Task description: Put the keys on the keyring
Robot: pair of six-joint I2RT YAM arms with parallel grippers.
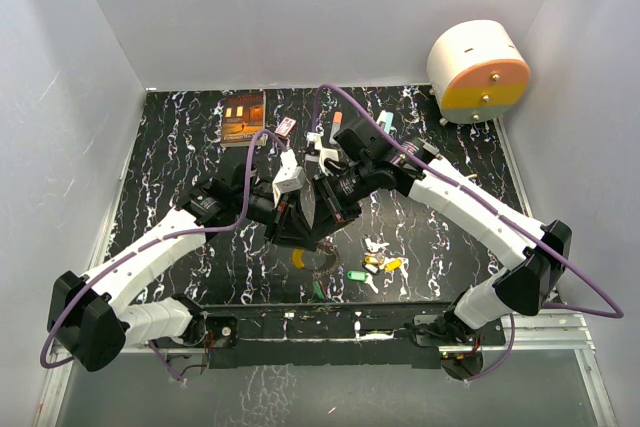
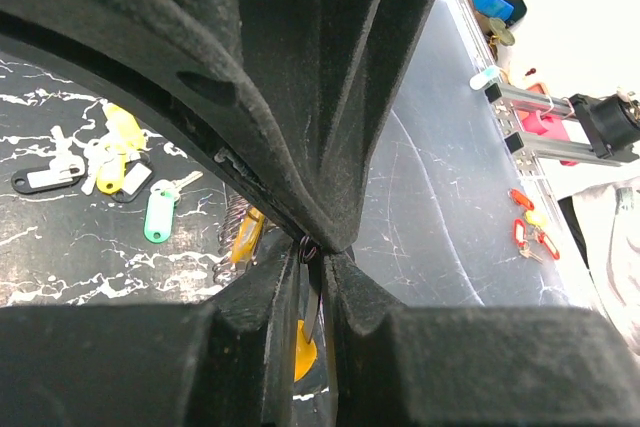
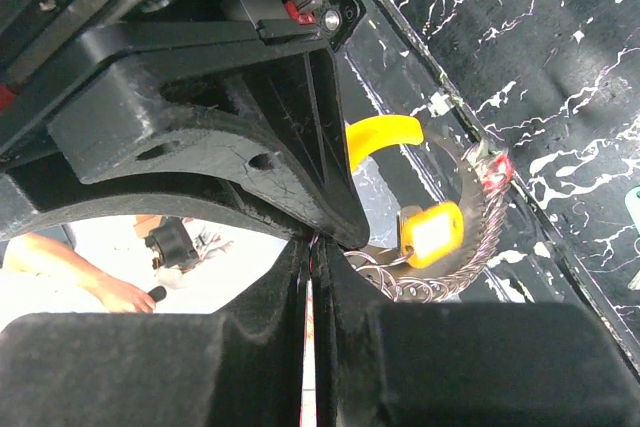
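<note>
Both arms meet over the middle of the desk (image 1: 180,147); left claw (image 2: 318,253) is pressed together, with something thin and dark caught at the nip; we cannot tell if it is ring wire or a key; right claw (image 3: 308,249) is likewise pressed together on a thin pale sliver we cannot name.

The keyring (image 3: 487,219) is held up at the claws' tips, a silvery arc in the air; a yellow-headed key (image 3: 432,233) sits touching or overlapping that arc; whether it is truly threaded we cannot tell.

The other keys (image 1: 378,265) lie in a loose heap on the desk, toward the right arm's side and apart from the ring; the left wrist view shows a green tag (image 2: 158,215), yellow ones and black ones among them.

Our judgement: early to middle; more than one key seems to be on; the heap is not yet threaded; each key needs picking up and working onto the wire.
</note>
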